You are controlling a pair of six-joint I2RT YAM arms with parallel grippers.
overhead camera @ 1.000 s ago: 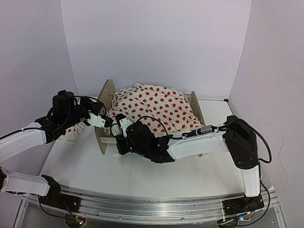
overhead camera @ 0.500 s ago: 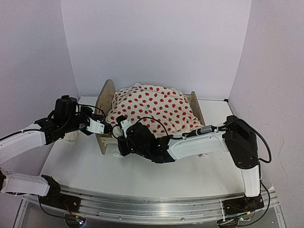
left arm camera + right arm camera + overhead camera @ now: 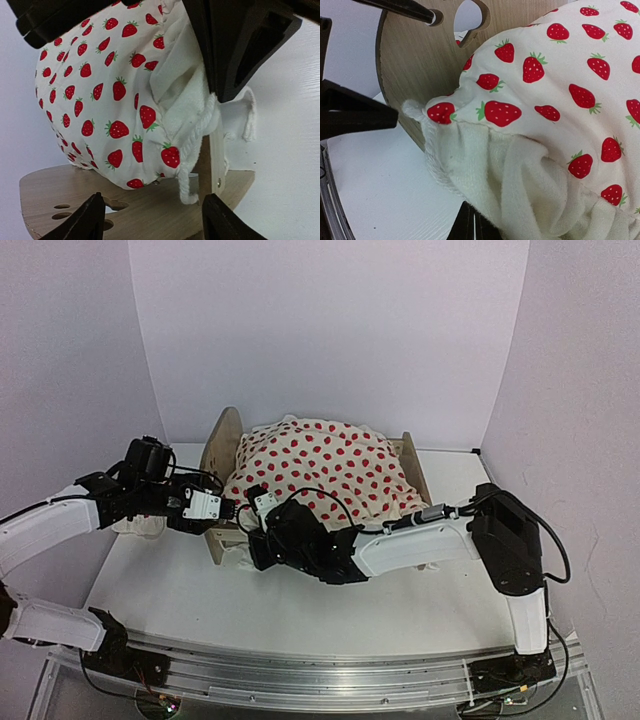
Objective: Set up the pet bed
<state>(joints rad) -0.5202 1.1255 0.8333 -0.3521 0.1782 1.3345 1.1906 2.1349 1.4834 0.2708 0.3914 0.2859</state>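
The pet bed's light-wood headboard (image 3: 222,438) and lower footboard (image 3: 412,465) stick out from under a white blanket with red strawberries (image 3: 320,465) heaped over the frame; the mattress is hidden. My left gripper (image 3: 224,510) is open at the headboard's near end. In the left wrist view its fingertips (image 3: 95,216) straddle the wooden headboard (image 3: 145,207), with the blanket's corner (image 3: 192,150) hanging just above and nothing between them. My right gripper (image 3: 472,226) is shut on the blanket's fluffy white edge (image 3: 485,175) beside the headboard (image 3: 415,65).
A small white cloth item (image 3: 138,525) lies on the white table (image 3: 250,610) under my left arm. White walls close in the back and both sides. My two grippers sit very close together at the bed's near left corner.
My left gripper has moved down at the headboard's near end and its jaws have opened. The right gripper has stayed shut on the blanket edge.
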